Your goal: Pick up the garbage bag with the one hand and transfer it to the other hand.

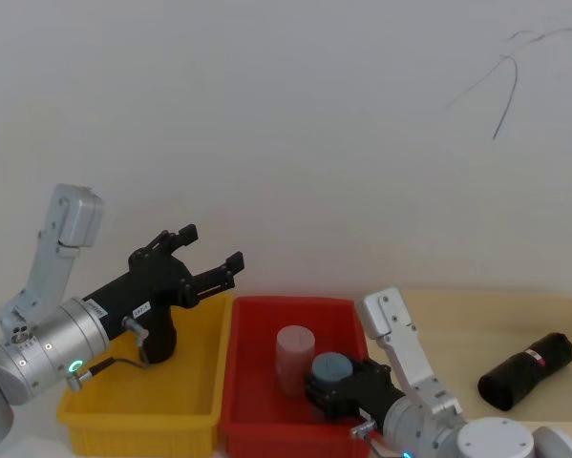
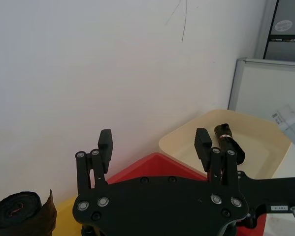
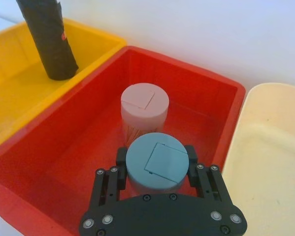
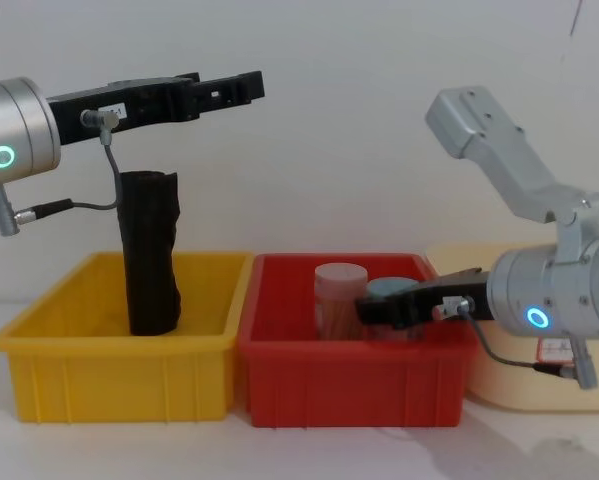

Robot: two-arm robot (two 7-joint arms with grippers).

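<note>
1. Above the yellow bin (image 4: 109,345), the left claw (image 1: 209,246) is held raised and level. Its fingers are spread wide and nothing is gripped between them.
2. The garbage bag (image 4: 149,250), a tall black roll, is stood upright inside the yellow bin. It is just below and slightly behind the left claw's fingertips and is not touched by them.
3. The right claw (image 3: 156,162) is lowered into the red bin (image 4: 349,385). Its fingers are pressed against both sides of a blue-lidded jar (image 1: 331,366), which appears to be gripped.
4. A pink-lidded jar (image 3: 145,105) is stood just behind the blue-lidded jar, close to or touching it.
5. A second black roll (image 1: 526,370) is laid on its side on the cream tray (image 1: 457,324), well apart from both claws.
6. Judged status: the pick-up is not yet made and the hand-over is not begun.
7. Risks noted:
   - The roll is tall and free-standing, so it could be tipped over by a descending finger striking its top rim.
   - The surface is soft plastic, so the roll could slip or be crushed out of shape if it is gripped near its end.
   - The receiving claw is occupied, so no transfer can be accepted until the jar is released.
   - The pink-lidded jar could be knocked when the right claw is withdrawn.
   - The wrong roll could be taken from the tray.
</note>
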